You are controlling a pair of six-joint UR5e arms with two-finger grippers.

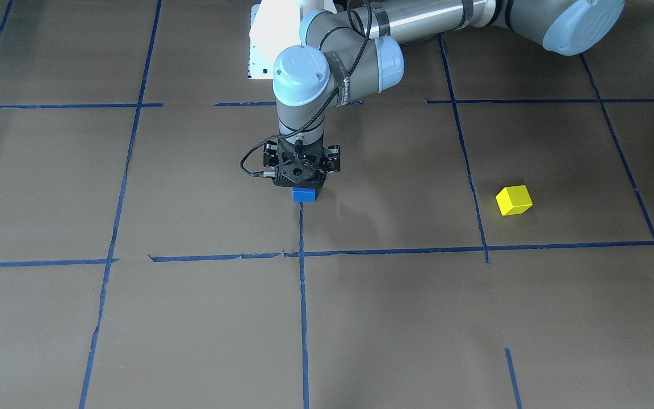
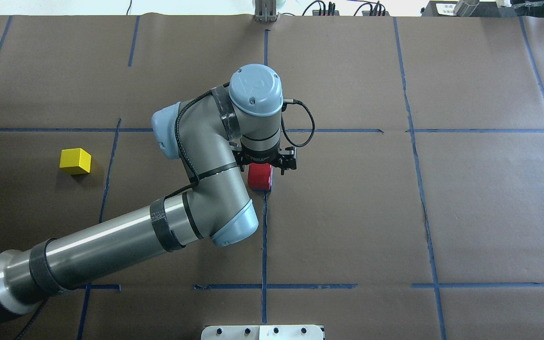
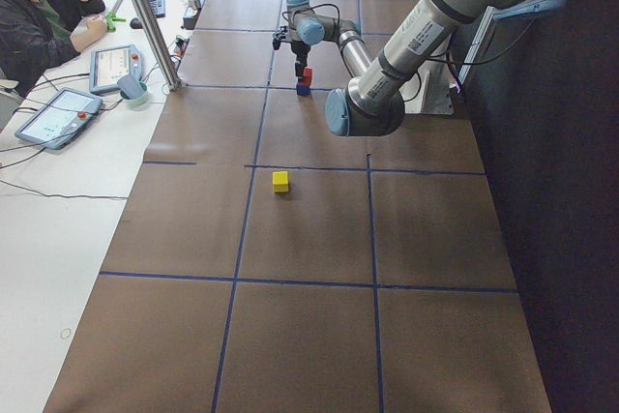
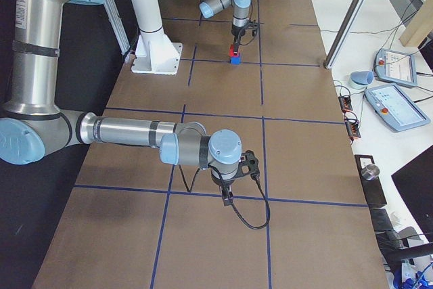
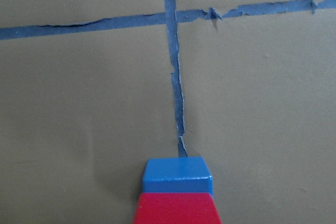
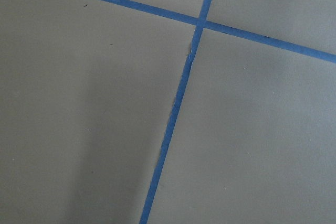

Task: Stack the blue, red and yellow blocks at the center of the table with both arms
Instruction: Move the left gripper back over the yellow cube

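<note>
**Red on blue at desk centre, yellow apart**

Red block (image 2: 259,177) sits on blue block (image 1: 304,195), 2 high, at the end of a blue tape line (image 1: 302,238) mid-desk (image 1: 395,318). Left tool (image 1: 300,180) points straight down over the stack, close around the red block. Its fingers are hidden, so I cannot tell whether it grips or stands wide. Yellow block (image 1: 514,200) lies alone on the robot's left side, well apart. Right tool (image 4: 226,196) hangs low near a tape crossing. It shows in a side view only, so its state cannot be told.

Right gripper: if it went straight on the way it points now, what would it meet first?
The right gripper points down at the paper-covered table. It would likely meet that bare surface beside a blue tape line, with no block in between.
</note>
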